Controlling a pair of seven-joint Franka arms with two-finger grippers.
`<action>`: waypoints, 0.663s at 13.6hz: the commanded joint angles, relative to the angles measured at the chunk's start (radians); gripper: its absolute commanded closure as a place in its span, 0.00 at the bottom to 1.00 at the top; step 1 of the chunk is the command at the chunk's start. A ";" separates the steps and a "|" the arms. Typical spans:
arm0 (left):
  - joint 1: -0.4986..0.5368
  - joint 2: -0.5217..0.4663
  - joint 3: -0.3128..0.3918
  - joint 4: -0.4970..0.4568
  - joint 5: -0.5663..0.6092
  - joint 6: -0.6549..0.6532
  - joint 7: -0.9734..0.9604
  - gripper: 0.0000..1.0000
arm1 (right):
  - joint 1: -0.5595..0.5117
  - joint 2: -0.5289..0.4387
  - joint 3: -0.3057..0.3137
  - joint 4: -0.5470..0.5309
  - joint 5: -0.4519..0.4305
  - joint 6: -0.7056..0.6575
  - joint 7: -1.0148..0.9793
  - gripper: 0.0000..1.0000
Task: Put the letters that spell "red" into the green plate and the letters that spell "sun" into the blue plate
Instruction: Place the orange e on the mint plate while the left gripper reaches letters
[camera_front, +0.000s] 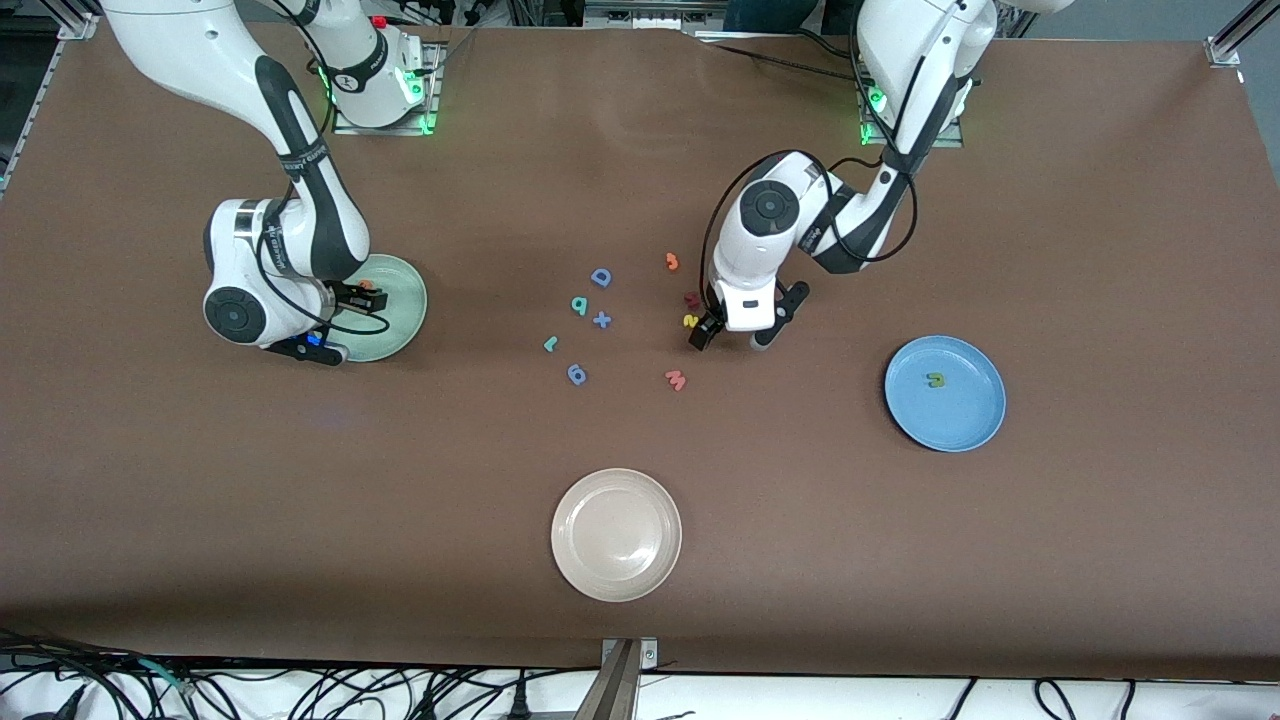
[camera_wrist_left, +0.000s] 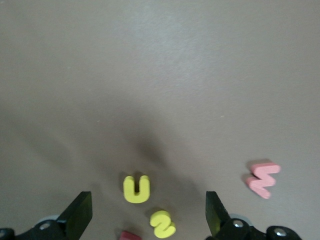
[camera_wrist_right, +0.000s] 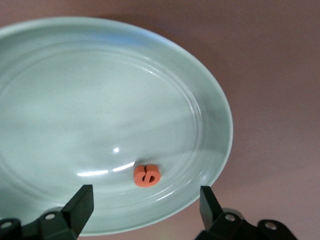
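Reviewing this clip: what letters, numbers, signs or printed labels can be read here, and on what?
"u": yellow foam letter.
"2": second yellow foam piece, beside it.
"W": salmon foam letter.
"e": orange foam letter, in the green plate.
"D": blue foam letter.
"+": blue foam sign.
Print on the right arm: too small to read.

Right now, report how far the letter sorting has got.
Done: the orange foam "e" lies in the pale green plate, under the open right gripper; the olive "n" lies in the blue plate.
In hand: nothing; the open left gripper hovers over the yellow "u" and "2".
Left: those two, plus the other foam pieces loose on the table.
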 joint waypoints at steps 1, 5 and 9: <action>-0.008 -0.027 0.012 -0.055 0.116 0.042 -0.124 0.00 | 0.004 -0.049 0.024 0.040 0.041 -0.068 0.051 0.06; -0.005 -0.012 0.012 -0.052 0.121 0.053 -0.132 0.00 | 0.008 -0.071 0.092 0.116 0.122 -0.090 0.174 0.08; -0.014 0.029 0.012 -0.046 0.122 0.055 -0.132 0.00 | 0.045 -0.016 0.190 0.199 0.124 0.019 0.480 0.08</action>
